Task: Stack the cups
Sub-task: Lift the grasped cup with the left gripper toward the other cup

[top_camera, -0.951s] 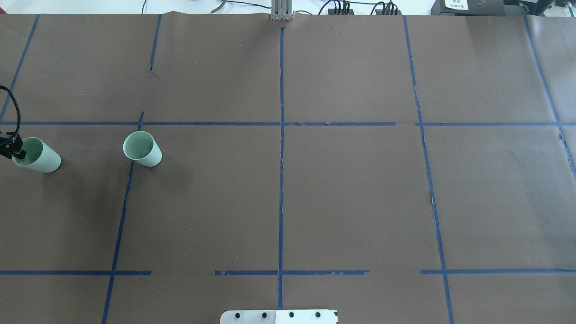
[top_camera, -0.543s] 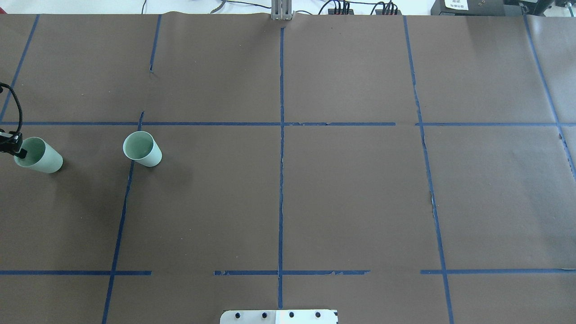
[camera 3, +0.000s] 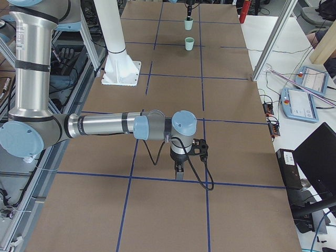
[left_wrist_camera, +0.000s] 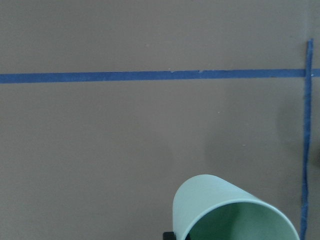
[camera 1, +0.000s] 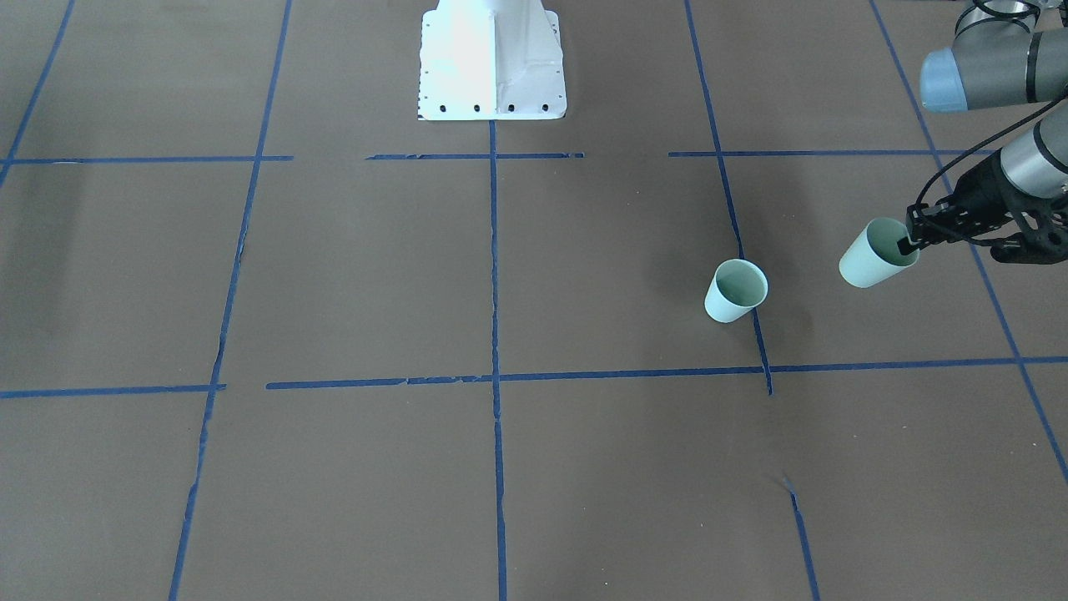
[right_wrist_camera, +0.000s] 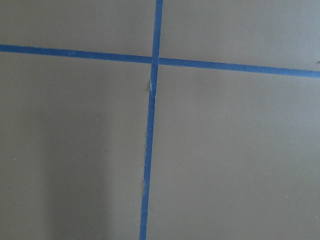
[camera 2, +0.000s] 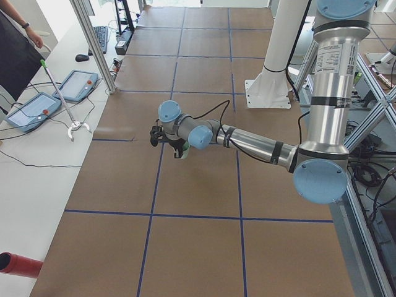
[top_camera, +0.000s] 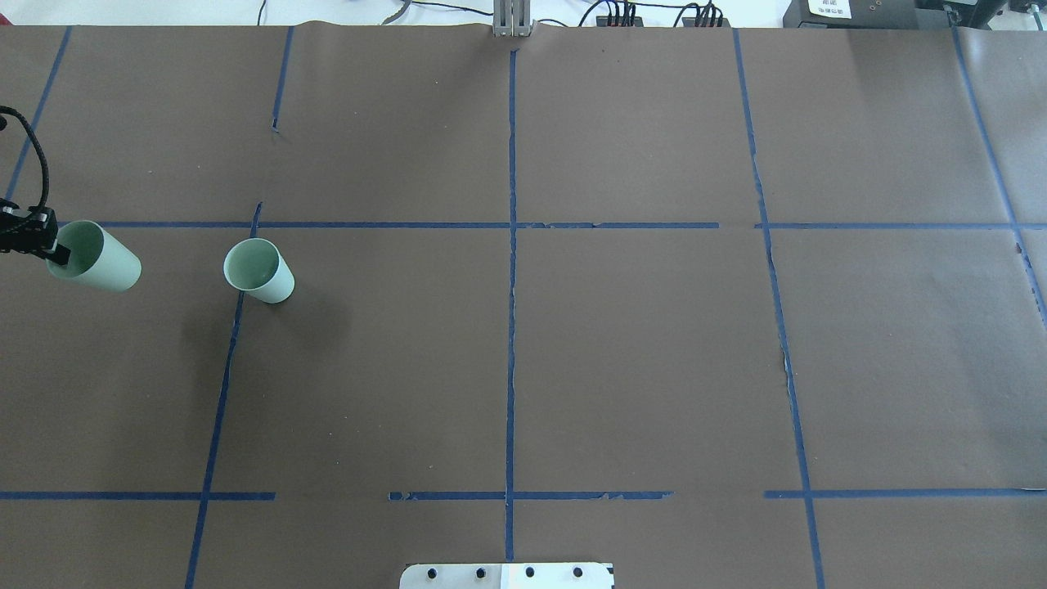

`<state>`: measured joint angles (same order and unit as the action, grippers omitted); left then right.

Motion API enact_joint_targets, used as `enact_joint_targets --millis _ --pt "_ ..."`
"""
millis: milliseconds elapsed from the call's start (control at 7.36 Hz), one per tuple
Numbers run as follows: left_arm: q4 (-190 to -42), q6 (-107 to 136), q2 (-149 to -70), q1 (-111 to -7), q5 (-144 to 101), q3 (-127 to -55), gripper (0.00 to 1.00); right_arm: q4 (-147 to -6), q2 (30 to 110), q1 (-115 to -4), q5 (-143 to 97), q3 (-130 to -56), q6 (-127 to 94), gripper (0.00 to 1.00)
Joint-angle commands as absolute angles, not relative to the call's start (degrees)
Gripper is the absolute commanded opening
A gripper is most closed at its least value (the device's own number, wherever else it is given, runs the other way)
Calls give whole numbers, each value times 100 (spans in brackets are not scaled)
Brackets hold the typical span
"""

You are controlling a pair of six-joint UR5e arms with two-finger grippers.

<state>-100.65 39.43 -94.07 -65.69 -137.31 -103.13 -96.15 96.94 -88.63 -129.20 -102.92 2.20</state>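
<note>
My left claw (camera 1: 905,244) is clenched on the rim of one cup (camera 1: 872,255): one finger sits inside the mouth and the other is on the outside, so the wall is pinched between them. That cup hangs tilted from the claw, with its base pointing away from the fingers towards the middle of the table (top_camera: 638,343), and it looks to be clear of the brown paper. My left wrist camera shows its mouth right under the lens, the darker green inside facing up at me. Past the held cup's base, near it but apart, the second cup (camera 1: 734,292) stands upright on the table with its mouth up, right by a blue tape line (camera 1: 755,351). Much farther off, at the opposite end of the table, my right claw (camera 3: 179,173) points down above the paper close to a crossing of tape lines. I cannot tell from here whether it is released or clenched.
</note>
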Motion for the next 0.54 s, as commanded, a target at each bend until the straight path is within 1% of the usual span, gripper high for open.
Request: enact_joint_targets --millis 0,272,407 --pt "-9424 4804 -10200 -6548 -13693 -10494 0 -9615 9694 -8859 -12920 -10292 220 100" --pt "-8836 5446 -11009 -6312 -13214 -10485 0 -9615 9694 -8859 -12920 -10292 220 100" --pt "-8676 5545 -11169 -6041 -13079 -10459 0 -9615 9694 -8859 -12920 -10292 220 100"
